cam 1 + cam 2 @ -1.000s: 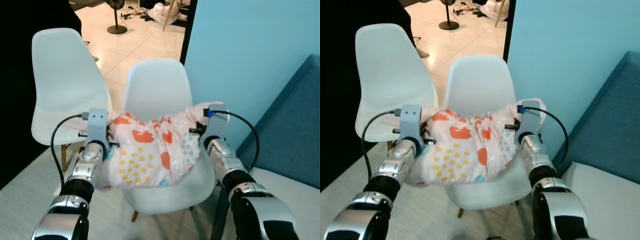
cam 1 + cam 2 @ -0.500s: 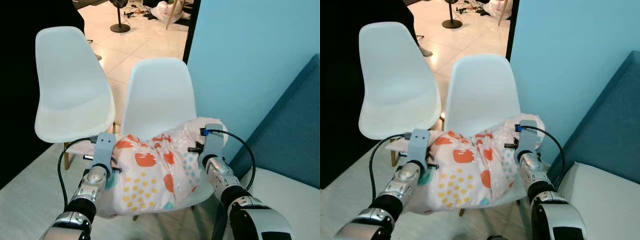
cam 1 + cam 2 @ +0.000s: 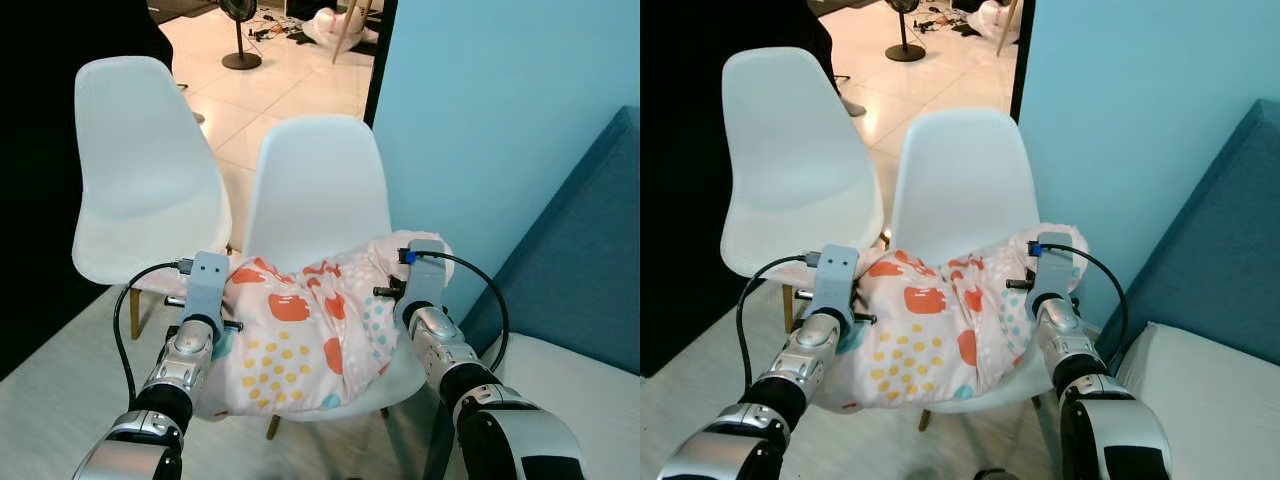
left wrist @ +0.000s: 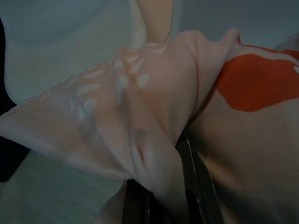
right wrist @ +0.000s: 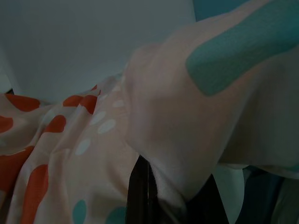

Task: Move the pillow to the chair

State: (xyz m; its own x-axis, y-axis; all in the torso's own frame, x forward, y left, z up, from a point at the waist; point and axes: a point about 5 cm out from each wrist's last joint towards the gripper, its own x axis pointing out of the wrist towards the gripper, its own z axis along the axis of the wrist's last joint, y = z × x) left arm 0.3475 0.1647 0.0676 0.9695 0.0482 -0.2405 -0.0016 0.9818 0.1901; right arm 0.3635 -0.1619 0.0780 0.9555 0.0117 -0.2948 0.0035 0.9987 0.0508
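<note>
Holding one end of the pillow (image 3: 300, 335), the left gripper (image 4: 161, 205) is clamped on a bunch of its cloth, and the black fingers (image 4: 198, 186) are poking out from under the fold. The right gripper (image 5: 154, 196) is pinching the other end of the pillow the same way, with cloth squeezed between its fingers. Both silver arms are reaching forward, one on each side of the pillow.

The pillow is soft and white, with orange shapes, yellow dots and blue-green dots. It is lying on the seat of the near white chair (image 3: 318, 185), and its front part is hanging a bit over the seat's front edge. Its right end is bunching up by the right arm.

Another white chair (image 3: 140, 175) is standing just beside the first one, on the robot's left. A light blue wall (image 3: 500, 110) is rising behind the near chair on the right. A dark blue sofa (image 3: 590, 270) is sitting on the far right. A fan stand (image 3: 238, 50) is standing on the shiny tile floor (image 3: 280, 90) far behind.
</note>
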